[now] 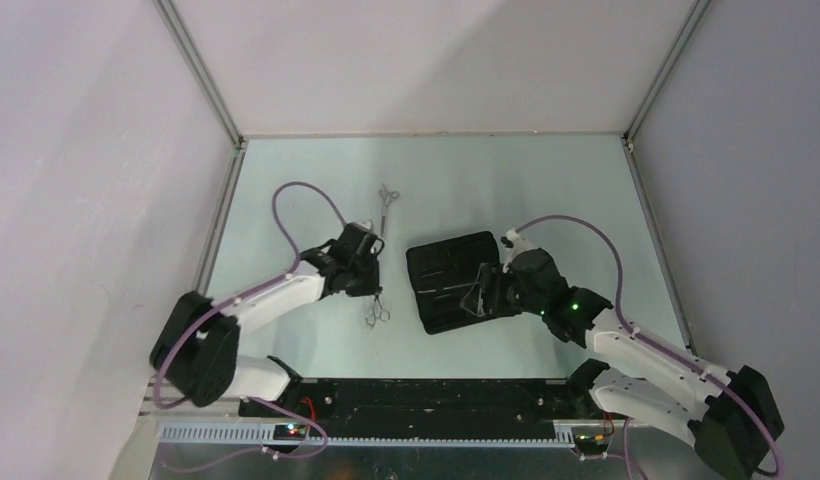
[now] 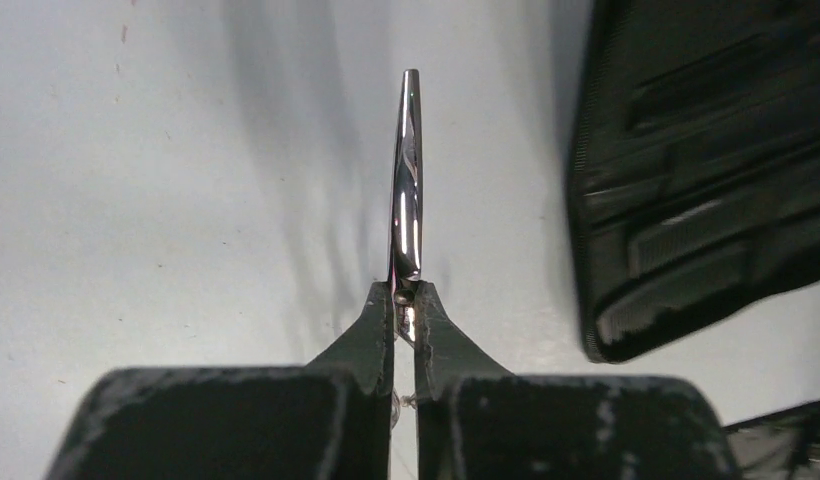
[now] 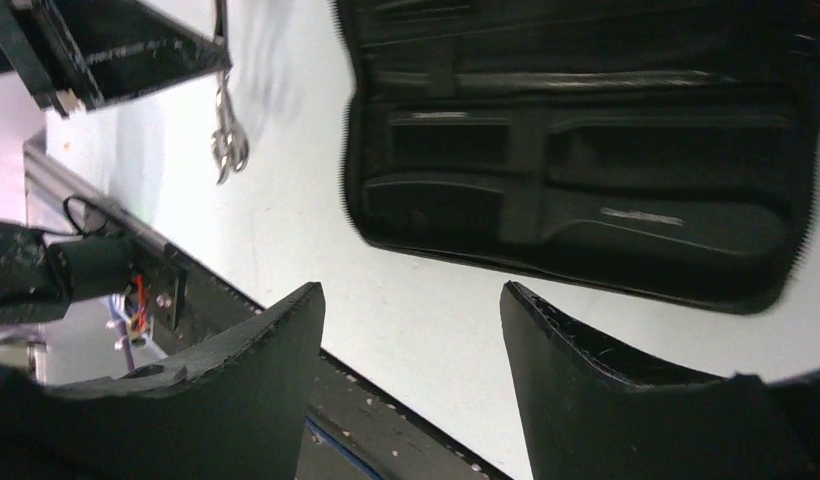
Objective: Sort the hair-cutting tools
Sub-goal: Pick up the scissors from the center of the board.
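Note:
One pair of slim silver scissors [image 2: 407, 180] is pinched near its pivot by my left gripper [image 2: 406, 300], which is shut on it; the closed blades stick out past the fingertips. From above, its finger rings [image 1: 376, 314] show just below the left gripper [image 1: 372, 292], and the same rings [image 3: 226, 140] appear in the right wrist view. A second pair of scissors [image 1: 388, 200] lies farther back on the table. My right gripper [image 1: 483, 290] hovers at the right part of the open black pouch [image 1: 454, 280], its jaws [image 3: 411, 290] open and empty.
The black pouch [image 3: 586, 150] lies open, its inner slots facing up; its edge [image 2: 686, 200] is close to the right of the held scissors. White walls enclose the table on three sides. The black base rail [image 1: 406, 395] runs along the near edge.

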You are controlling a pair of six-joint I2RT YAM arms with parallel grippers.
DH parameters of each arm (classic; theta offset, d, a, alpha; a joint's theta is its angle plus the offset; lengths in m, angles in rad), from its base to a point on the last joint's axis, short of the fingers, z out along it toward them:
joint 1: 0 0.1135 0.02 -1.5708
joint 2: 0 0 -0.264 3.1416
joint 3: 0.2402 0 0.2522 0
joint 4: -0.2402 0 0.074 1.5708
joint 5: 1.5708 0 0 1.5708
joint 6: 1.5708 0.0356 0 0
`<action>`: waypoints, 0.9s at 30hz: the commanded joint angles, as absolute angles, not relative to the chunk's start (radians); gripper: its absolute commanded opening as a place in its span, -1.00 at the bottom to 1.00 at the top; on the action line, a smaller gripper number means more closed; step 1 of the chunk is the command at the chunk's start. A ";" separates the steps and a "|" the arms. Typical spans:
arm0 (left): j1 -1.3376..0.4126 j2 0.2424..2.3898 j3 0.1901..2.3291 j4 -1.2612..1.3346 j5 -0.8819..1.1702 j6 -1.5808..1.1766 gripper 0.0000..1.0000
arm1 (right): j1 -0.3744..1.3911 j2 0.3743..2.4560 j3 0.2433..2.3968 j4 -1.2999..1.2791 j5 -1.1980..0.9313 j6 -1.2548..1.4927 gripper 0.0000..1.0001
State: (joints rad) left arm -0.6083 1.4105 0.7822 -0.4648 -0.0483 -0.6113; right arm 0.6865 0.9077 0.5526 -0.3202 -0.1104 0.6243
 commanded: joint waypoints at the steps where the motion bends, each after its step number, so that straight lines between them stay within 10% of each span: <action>1: -0.590 1.245 0.726 -0.314 -0.038 -0.772 -1.00 | 0.781 0.942 0.604 -0.117 -0.087 0.620 0.40; 27: -0.687 0.805 0.516 -0.050 -0.193 -1.482 -1.00 | 1.072 1.235 0.604 0.571 0.135 0.330 0.23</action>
State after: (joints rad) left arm -0.6621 0.8169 0.5179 -0.1177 -0.1452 -1.4025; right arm 1.0660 1.2182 0.5632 0.4168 0.0757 0.4168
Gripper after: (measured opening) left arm 0.044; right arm 0.639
